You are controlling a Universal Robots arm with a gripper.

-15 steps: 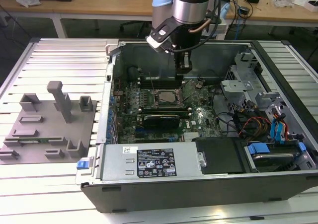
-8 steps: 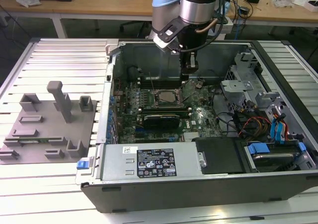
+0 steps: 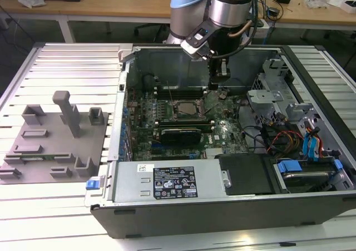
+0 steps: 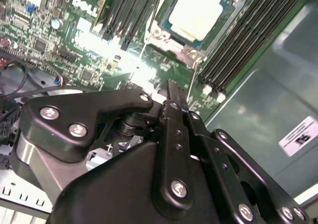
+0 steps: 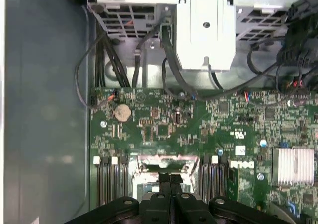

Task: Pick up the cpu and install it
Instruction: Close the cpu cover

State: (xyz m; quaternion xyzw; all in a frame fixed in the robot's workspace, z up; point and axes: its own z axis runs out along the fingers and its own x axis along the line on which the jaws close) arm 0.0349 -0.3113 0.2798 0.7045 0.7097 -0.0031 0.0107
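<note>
Hovering near the seated cpu point(image 4: 196, 10), the claw point(image 5: 170, 180) is closed.

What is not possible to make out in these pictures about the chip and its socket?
- Second wrist view: the small pale silvery square cpu is cut off by the picture's edge.
- First wrist view: the black gripper hides part of the dark metal-rimmed socket frame.
- Exterior view: how the cpu sits is too small to tell.

cpu point(image 4: 195, 11) in socket point(image 4: 158, 34), tray point(image 3: 53, 133) beside case point(image 3: 222, 213)
</note>
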